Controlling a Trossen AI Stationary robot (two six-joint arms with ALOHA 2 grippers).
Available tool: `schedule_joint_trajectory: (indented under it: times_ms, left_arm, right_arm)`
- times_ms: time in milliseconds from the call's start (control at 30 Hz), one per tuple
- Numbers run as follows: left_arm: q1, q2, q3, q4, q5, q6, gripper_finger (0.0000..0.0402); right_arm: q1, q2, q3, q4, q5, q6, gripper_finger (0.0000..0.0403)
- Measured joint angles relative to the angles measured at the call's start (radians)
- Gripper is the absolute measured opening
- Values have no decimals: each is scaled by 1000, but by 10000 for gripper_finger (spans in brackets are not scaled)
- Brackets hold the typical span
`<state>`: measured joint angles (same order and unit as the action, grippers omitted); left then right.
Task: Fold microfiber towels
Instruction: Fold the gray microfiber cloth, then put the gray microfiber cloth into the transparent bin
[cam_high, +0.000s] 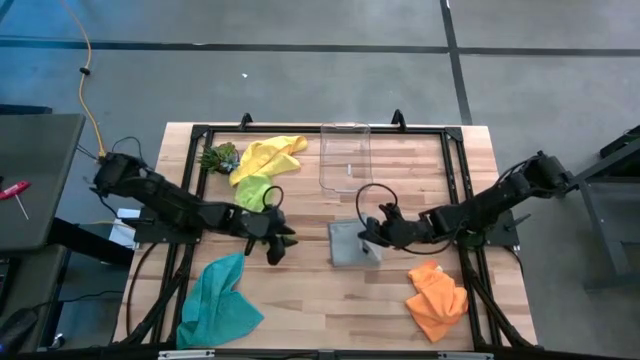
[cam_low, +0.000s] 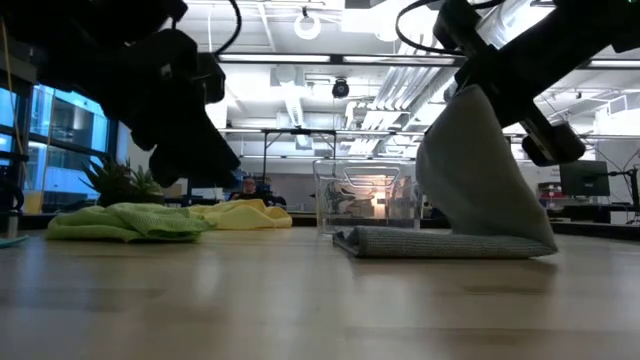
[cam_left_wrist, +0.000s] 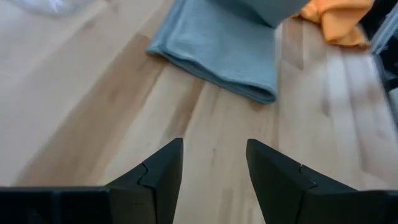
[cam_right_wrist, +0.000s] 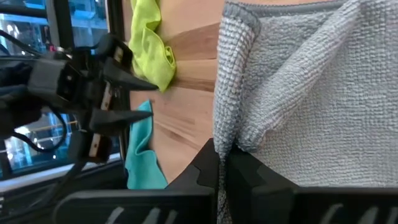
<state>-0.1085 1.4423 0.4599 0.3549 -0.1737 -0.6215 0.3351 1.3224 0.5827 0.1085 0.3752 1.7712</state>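
The grey towel (cam_high: 347, 244) lies mid-table, partly folded, with one part raised (cam_low: 470, 170) to my right gripper (cam_high: 372, 233), which is shut on it. My left gripper (cam_high: 276, 243) is open and empty, just left of the grey towel, above bare wood (cam_left_wrist: 214, 167). The yellow towel (cam_high: 270, 152) and the lime green towel (cam_high: 252, 190) lie bunched at the far left. The teal towel (cam_high: 220, 300) lies crumpled at the near left. The orange towel (cam_high: 437, 298) lies crumpled at the near right. My right gripper pinches the grey towel between its two fingers at a hemmed edge (cam_right_wrist: 231, 134); one layer or several, I cannot tell. The fingers come from the table's right side, slanting down. The held part rises in a slack sheet (cam_low: 480, 180) while the rest lies flat on the table (cam_low: 430, 243).
A clear plastic box (cam_high: 345, 156) stands at the far middle, just beyond the grey towel. A small green leafy clump (cam_high: 219, 157) sits at the far left by the yellow towel. Bare wood shows between the teal and orange towels along the near edge.
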Motion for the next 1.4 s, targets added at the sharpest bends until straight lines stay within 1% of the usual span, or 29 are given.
schedule_joint_trajectory:
  times_ms: [100,200,267,567,733,900,1033,1300,1400]
  left_arm:
    - [0,20,0,34,24,-2,168]
    - [0,24,0,41,23,-2,168]
    - [2,24,0,39,13,13,168]
    - [4,24,0,34,8,30,168]
    - [4,25,0,37,8,30,168]
    - [4,25,0,36,7,30,168]
    - [4,25,0,36,5,30,168]
    - [4,25,0,35,5,30,168]
    - [4,25,0,36,5,30,168]
  right_arm:
    - [-8,0,0,2,-1,-3,0]
    - [-16,20,0,6,-53,-25,0]
    - [-16,46,0,17,-67,-23,0]
    - [-21,181,0,221,-51,-23,0]
    - [-21,213,0,237,-45,-23,1]
    - [-21,229,0,238,-52,-26,15]
    - [-21,229,0,236,-52,-42,47]
    - [-27,229,0,371,-45,-104,164]
    - [-39,228,0,430,-42,-143,197]
